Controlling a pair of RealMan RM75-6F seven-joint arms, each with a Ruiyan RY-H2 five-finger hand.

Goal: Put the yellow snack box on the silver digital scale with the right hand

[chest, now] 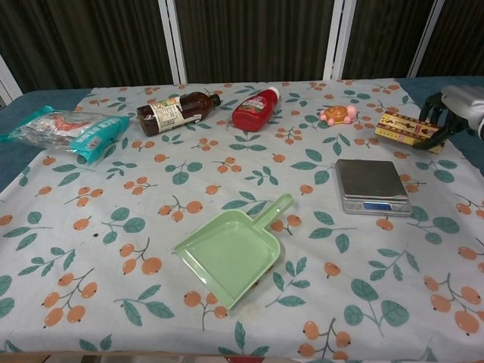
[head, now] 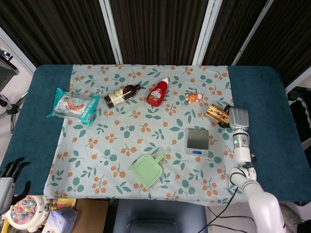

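Observation:
The yellow snack box (head: 215, 112) (chest: 402, 127) is at the right side of the floral cloth, tilted, with its right end off the cloth. My right hand (head: 227, 116) (chest: 442, 116) grips that right end, dark fingers wrapped around it. The silver digital scale (head: 197, 140) (chest: 370, 184) sits just in front of the box, toward the table's front, with nothing on its platform. My left hand (head: 10, 169) is held above the table's front left corner, fingers apart and holding nothing; it appears only in the head view.
A green dustpan (head: 147, 169) (chest: 231, 253) lies left of the scale near the front. At the back lie a red ketchup bottle (head: 158, 92), a brown sauce bottle (head: 121, 94), a small toy turtle (head: 193, 97) and a snack bag (head: 73, 104).

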